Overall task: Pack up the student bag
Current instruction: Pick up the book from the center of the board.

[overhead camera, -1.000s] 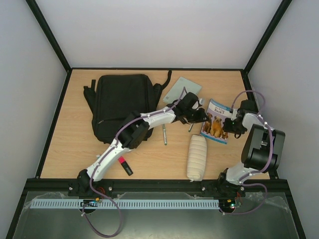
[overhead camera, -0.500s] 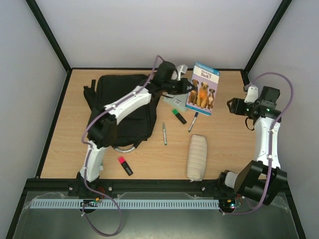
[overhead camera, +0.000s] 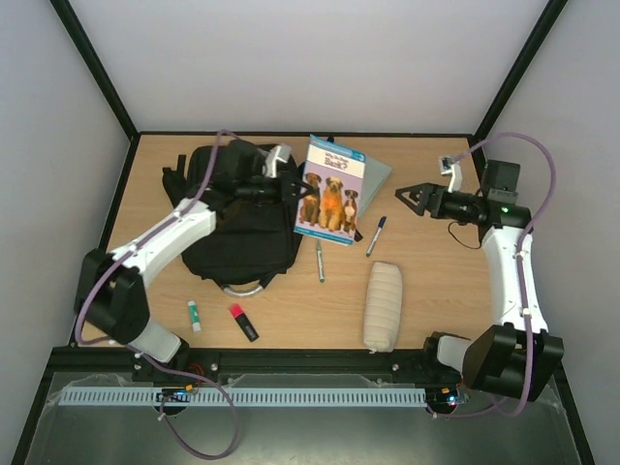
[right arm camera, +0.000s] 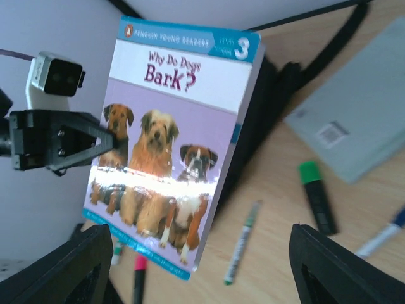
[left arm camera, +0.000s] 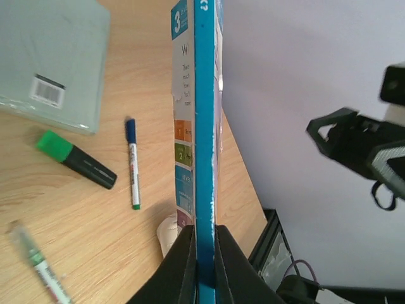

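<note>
The student bag (overhead camera: 228, 218), a large black backpack, lies flat at the table's left. My left gripper (overhead camera: 296, 191) is shut on a thin book with dogs on its cover (overhead camera: 332, 199), which it holds upright in the air by the bag's right edge. In the left wrist view the black fingers (left arm camera: 182, 266) pinch the book's blue spine (left arm camera: 204, 126). My right gripper (overhead camera: 411, 199) hovers open to the right of the book, apart from it. Its wrist view shows the cover (right arm camera: 171, 145) ahead of the wide-set fingers (right arm camera: 79, 269).
A grey notebook (overhead camera: 376, 171) lies behind the book. On the table are a green highlighter (left arm camera: 74, 159), a blue marker (overhead camera: 376, 235), a green pen (overhead camera: 320, 262), a white pouch (overhead camera: 382, 306), a pink highlighter (overhead camera: 243, 323) and a glue stick (overhead camera: 195, 314).
My left arm has swung left with the book, from the table's middle toward the bag. The right gripper has opened wider and moved to the left.
</note>
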{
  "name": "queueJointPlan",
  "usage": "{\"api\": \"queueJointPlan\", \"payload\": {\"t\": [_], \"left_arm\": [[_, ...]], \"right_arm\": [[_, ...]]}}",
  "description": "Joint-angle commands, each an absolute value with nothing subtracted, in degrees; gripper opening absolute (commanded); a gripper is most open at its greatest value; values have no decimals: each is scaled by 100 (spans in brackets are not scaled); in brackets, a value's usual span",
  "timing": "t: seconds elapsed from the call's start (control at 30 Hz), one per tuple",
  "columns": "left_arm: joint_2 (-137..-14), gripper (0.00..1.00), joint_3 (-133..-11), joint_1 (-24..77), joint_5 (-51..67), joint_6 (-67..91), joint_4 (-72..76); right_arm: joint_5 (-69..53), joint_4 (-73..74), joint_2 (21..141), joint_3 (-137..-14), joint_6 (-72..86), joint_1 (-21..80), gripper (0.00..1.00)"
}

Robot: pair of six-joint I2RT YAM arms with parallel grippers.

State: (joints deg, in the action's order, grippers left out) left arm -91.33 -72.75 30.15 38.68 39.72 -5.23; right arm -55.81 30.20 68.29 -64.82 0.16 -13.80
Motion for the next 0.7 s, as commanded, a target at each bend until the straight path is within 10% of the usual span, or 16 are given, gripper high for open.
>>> {"api": "queueJointPlan", "payload": {"t": [0.0,0.67], "left_arm": [[-8183,2,-6779,2562,4294,4174,168],[-7341,2,-6231,1924,4630,5564,1607]], "right_arm": [[-6233,2259,6811,-6309,1084,-719,77],[-6271,250,8585,-7293,2755,1530,80]]}}
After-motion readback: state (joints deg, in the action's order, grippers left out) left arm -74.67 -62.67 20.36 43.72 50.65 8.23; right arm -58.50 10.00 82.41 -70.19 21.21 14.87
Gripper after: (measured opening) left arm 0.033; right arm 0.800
